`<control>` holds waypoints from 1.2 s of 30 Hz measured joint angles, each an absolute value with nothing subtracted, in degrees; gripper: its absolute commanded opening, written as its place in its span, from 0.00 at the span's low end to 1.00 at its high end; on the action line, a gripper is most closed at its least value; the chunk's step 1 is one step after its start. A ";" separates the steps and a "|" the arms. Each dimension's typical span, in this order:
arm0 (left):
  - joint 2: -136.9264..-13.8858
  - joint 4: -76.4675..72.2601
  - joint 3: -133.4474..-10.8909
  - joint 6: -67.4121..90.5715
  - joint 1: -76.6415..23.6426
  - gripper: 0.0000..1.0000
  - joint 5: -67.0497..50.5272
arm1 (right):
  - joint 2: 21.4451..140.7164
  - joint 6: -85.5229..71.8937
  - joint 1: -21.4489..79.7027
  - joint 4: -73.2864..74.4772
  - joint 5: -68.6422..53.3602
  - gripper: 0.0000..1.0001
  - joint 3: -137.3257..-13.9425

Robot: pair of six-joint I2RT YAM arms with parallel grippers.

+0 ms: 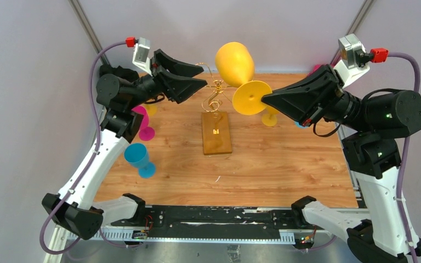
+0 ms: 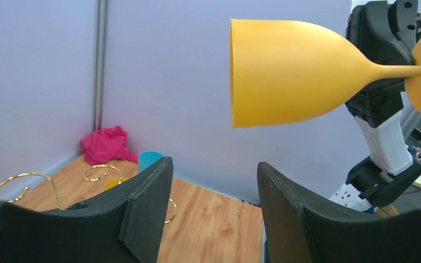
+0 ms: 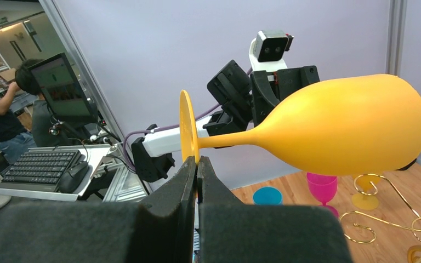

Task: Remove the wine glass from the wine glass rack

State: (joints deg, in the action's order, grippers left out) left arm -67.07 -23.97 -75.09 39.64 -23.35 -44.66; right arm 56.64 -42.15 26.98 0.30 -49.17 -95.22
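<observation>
Yellow wine glass (image 1: 234,63) lies sideways, foot rim clamped in the right pincer (image 1: 264,99). Jaws of the left pincer (image 1: 204,76) stand apart, empty, bowl ahead of them. Below both: wine glass rack (image 1: 216,134).

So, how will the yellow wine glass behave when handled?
Probably light and tough: the yellow wine glass looks like opaque plastic. The right claw pinches only the foot's edge, so the sideways bowl may sag or swivel. Laid down, it could roll.
</observation>
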 measured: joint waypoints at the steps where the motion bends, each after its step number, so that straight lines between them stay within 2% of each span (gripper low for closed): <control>1: -67.13 -24.21 -75.09 39.86 -23.35 0.64 -44.77 | 56.71 -42.19 26.98 0.03 -49.47 0.00 -95.22; 8: -68.01 -31.03 -73.12 43.81 -22.59 0.69 -47.70 | 58.54 -45.06 26.98 -3.84 -51.44 0.00 -94.89; 13: -70.41 -52.45 -70.06 59.83 -17.63 0.75 -51.55 | 59.77 -48.40 26.98 -8.34 -53.17 0.00 -92.84; 17: -77.36 -74.41 -70.39 77.87 -13.47 0.76 -52.36 | 60.05 -51.07 26.96 -11.94 -54.26 0.00 -91.81; 19: -80.25 -79.05 -70.30 82.67 -12.75 0.77 -52.34 | 59.96 -52.45 26.96 -14.26 -54.87 0.00 -91.48; 26: -82.28 -84.49 -68.90 89.17 -12.49 0.79 -52.36 | 60.60 -56.75 26.96 -20.69 -56.47 0.00 -90.24; 36: -81.12 -86.61 -69.71 91.85 -12.51 0.80 -52.42 | 68.49 -68.12 26.96 -35.29 -58.72 0.00 -88.86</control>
